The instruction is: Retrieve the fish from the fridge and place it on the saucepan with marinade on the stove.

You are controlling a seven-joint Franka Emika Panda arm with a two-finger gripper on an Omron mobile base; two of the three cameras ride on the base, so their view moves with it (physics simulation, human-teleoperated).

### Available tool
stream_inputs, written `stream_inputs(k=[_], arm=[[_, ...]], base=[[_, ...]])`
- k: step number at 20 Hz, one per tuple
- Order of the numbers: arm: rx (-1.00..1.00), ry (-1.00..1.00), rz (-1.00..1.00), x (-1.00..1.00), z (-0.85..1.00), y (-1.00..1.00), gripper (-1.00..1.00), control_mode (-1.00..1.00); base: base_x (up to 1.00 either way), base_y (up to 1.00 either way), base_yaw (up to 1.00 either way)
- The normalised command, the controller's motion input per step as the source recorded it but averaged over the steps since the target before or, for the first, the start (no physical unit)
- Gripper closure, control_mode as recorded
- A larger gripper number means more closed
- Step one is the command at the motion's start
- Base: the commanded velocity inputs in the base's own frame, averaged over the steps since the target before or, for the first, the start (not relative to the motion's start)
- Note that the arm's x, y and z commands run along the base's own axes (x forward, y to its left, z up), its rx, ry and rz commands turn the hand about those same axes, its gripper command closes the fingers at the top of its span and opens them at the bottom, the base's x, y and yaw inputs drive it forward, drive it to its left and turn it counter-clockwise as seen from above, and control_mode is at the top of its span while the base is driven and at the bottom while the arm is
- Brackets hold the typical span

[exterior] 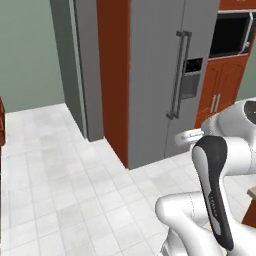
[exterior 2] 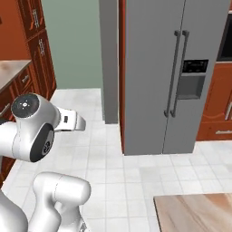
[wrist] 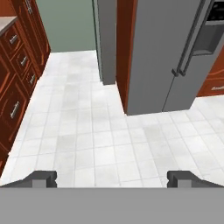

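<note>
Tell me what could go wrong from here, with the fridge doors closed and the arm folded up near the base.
1. The fridge is shut and its two handles sit close together, so the open hand might hook the wrong one or both.
2. The hand faces the floor, some way from the fridge; reaching before driving closer could overstretch the arm.
3. The wooden counter corner sits near the base and might get bumped on the approach.

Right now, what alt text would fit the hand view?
A closed grey side-by-side fridge stands ahead on white floor tiles, its two dark handles meeting at centre. The open gripper holds nothing; red-brown drawers line the left.
</note>
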Motion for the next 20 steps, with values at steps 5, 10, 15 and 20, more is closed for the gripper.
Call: stream_inputs(k=[5, 10, 15, 20], arm=[[0.00, 0.00, 0.00, 0.00, 0.00, 0.00, -1.00, 1.00], [0.00, 0.00, 0.00, 0.00, 0.00, 0.00, -1.00, 1.00], [0.00, 0.00, 0.00, 0.00, 0.00, 0.00, -1.00, 1.00], [0.00, 0.00, 0.00, 0.00, 0.00, 0.00, -1.00, 1.00]], base=[[0.54, -0.27, 0.14], [0.32, -0.48, 0.24], [0.16, -0.47, 0.22], [0.09, -0.53, 0.18]])
